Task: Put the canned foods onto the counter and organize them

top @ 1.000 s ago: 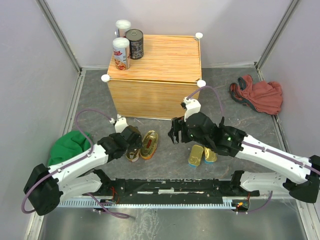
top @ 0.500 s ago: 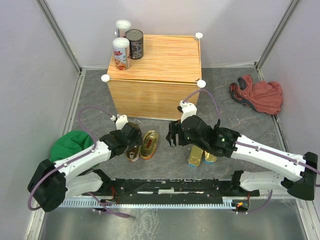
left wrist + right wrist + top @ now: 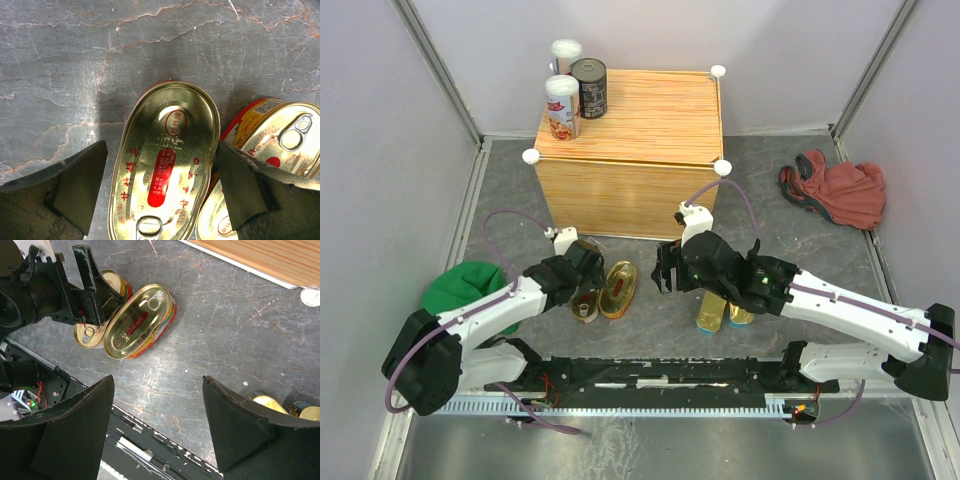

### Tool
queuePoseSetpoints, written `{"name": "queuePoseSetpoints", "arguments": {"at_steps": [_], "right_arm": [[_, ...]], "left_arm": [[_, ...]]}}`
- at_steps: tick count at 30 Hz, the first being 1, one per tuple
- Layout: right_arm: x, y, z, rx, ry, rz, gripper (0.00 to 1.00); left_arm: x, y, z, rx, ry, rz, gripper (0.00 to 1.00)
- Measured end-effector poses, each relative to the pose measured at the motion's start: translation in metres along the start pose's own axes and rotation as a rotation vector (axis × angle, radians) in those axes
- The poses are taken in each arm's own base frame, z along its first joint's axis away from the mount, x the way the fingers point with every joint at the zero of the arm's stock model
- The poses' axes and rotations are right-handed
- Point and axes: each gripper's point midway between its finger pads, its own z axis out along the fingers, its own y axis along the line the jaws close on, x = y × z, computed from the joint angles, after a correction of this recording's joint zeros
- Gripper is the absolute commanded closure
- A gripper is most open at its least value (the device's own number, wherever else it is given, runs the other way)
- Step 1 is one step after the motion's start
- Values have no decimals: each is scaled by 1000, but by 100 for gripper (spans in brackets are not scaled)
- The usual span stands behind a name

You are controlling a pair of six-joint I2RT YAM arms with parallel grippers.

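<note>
Two oval gold-red tins lie side by side on the grey floor: the left one (image 3: 586,308) and the right one (image 3: 619,289). My left gripper (image 3: 584,290) is open and straddles the left oval tin (image 3: 167,160). Its right finger (image 3: 240,185) stands between that tin and the other oval tin (image 3: 282,137). My right gripper (image 3: 666,268) is open and empty above the floor (image 3: 157,385). Two rectangular gold-blue tins (image 3: 712,311) (image 3: 741,315) lie under the right arm. Two tall white-lidded cans (image 3: 562,105) (image 3: 566,52) and a dark round tin (image 3: 589,88) stand on the wooden counter's (image 3: 650,125) back left corner.
A green cloth (image 3: 458,290) lies at the left by the left arm. A red cloth (image 3: 835,190) lies at the right by the wall. Grey walls close in both sides. A black rail (image 3: 660,375) runs along the near edge.
My left gripper has moved slightly forward and settled around the left oval tin. My right gripper shifted a little downward, then held still. The cans have not moved.
</note>
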Motion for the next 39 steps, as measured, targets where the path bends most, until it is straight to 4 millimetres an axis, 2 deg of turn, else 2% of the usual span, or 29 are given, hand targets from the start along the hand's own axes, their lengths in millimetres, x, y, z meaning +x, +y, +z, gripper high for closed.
{"name": "queuePoseSetpoints", "arguments": {"at_steps": [6, 12, 25, 32, 39], "right_arm": [[0, 1, 2, 0, 1, 0, 21], [2, 1, 5, 1, 3, -1, 21], [11, -4, 9, 17, 25, -11, 21], [16, -7, 11, 27, 33, -12, 21], [23, -14, 11, 46, 44, -8, 20]], "left_arm": [[2, 0, 1, 0, 9, 0, 6], [5, 0, 4, 7, 17, 4, 11], [6, -14, 13, 67, 16, 52, 42], [7, -21, 13, 111, 27, 86, 54], [13, -36, 10, 173, 61, 156, 57]]}}
